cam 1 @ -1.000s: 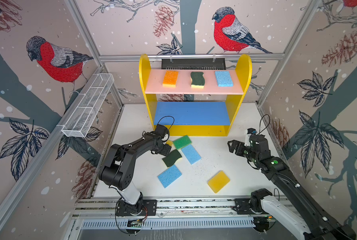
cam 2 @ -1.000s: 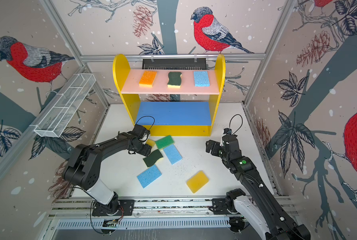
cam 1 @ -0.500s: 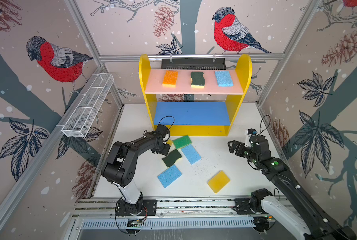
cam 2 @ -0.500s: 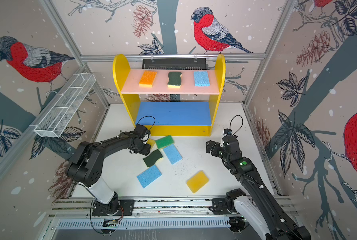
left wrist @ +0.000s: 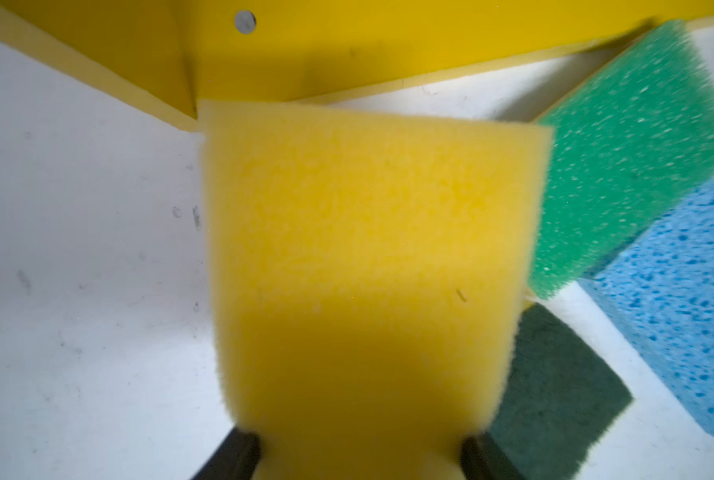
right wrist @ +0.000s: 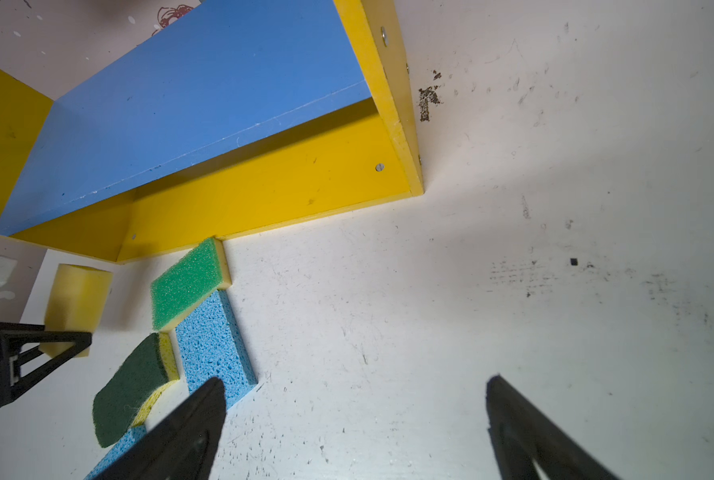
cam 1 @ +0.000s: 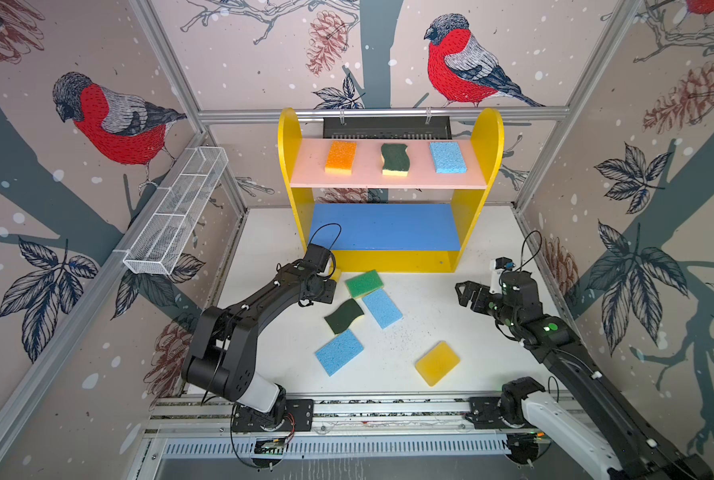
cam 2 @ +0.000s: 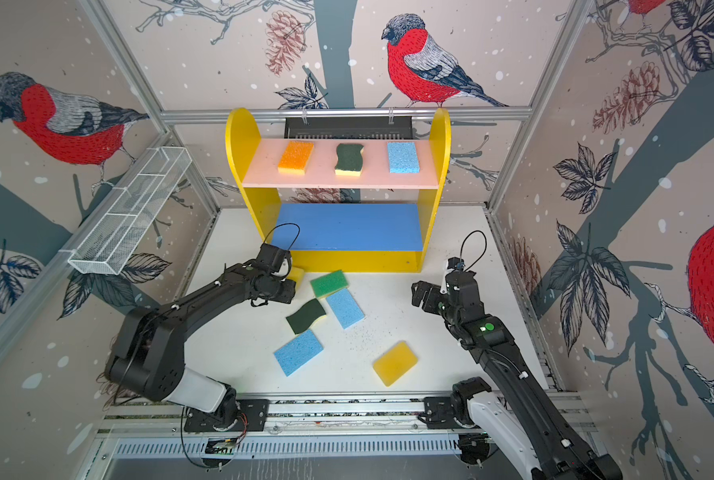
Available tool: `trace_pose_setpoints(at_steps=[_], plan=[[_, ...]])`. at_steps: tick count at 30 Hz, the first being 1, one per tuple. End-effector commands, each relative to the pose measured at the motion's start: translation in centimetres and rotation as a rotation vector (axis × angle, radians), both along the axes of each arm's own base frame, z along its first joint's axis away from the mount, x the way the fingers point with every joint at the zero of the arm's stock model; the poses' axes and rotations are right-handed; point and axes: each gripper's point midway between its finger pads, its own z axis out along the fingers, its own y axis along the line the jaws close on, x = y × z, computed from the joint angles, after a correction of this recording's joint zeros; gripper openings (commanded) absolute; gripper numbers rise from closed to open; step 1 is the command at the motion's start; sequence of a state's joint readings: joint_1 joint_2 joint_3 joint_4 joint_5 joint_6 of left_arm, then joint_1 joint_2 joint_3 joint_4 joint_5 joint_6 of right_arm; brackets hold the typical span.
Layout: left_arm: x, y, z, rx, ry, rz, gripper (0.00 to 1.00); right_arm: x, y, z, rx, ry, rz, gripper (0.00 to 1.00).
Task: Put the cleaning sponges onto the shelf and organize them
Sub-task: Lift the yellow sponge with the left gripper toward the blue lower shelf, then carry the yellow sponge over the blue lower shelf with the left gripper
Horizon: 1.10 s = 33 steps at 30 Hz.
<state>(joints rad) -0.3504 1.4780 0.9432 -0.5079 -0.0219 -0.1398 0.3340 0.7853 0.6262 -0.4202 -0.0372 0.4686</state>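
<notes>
My left gripper (left wrist: 359, 453) is shut on a yellow sponge (left wrist: 368, 270) low by the shelf's (cam 1: 488, 137) front left corner; in both top views only a sponge corner (cam 1: 337, 272) (cam 2: 297, 274) shows past the gripper (cam 1: 330, 282). The pink board carries an orange sponge (cam 1: 340, 157), a wavy scourer (cam 1: 395, 159) and a light blue sponge (cam 1: 447, 157). The table bears a green sponge (cam 1: 363, 283), two light blue ones (cam 1: 382, 308) (cam 1: 338, 351), a dark green scourer (cam 1: 343, 316) and a yellow sponge (cam 1: 437, 363). My right gripper (cam 1: 465, 293) (right wrist: 355, 415) hangs open, holding nothing, right of them.
A white wire basket (cam 1: 176, 216) hangs on the left wall. A black box (cam 1: 386, 126) sits behind the shelf's top. The shelf's blue board (cam 1: 384, 226) is bare. Metal rails (cam 1: 388, 409) run along the table's front edge.
The left gripper's jaws have closed onto the yellow sponge by the shelf's corner. The right arm has not moved, and the loose sponges lie where they were.
</notes>
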Motion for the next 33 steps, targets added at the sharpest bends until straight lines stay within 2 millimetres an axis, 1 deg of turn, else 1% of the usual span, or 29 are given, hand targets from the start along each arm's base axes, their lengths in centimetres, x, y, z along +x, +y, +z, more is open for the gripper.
trace_pose_setpoints(at_steps=[1,6,10,13,15,16,20,24,30,33], plan=[[-0.8,-0.3,1.7,-0.062,-0.015,0.037,0.53,0.6,0.5,1.0,0.009,-0.035,0.021,0.97],[-0.8,-0.4,5.0,-0.121,-0.095,0.078,0.52,1.0,0.8,1.6,0.017,-0.039,0.029,0.97],[-0.4,-1.4,8.3,-0.202,-0.193,0.074,0.53,1.4,1.3,1.7,0.036,-0.037,0.041,0.97],[0.0,-2.6,10.4,-0.228,-0.257,0.059,0.53,1.7,1.7,1.7,0.047,-0.026,0.052,0.97],[0.2,-3.1,10.8,-0.217,-0.278,0.058,0.53,1.9,2.0,1.8,0.054,-0.021,0.062,0.97],[0.8,-3.6,12.2,-0.227,-0.313,0.063,0.53,2.0,2.1,1.8,0.056,-0.02,0.065,0.97],[2.1,-4.3,13.2,-0.26,-0.354,0.089,0.53,2.3,2.4,2.6,0.064,-0.028,0.07,0.97],[3.4,-4.5,13.4,-0.262,-0.389,0.102,0.53,2.3,2.4,3.2,0.063,-0.041,0.076,0.97],[5.6,-4.8,14.3,-0.256,-0.442,0.13,0.53,2.7,2.7,3.5,0.07,-0.034,0.081,0.97],[6.4,-4.9,14.9,-0.255,-0.463,0.138,0.53,2.9,3.0,3.7,0.078,-0.032,0.084,0.97]])
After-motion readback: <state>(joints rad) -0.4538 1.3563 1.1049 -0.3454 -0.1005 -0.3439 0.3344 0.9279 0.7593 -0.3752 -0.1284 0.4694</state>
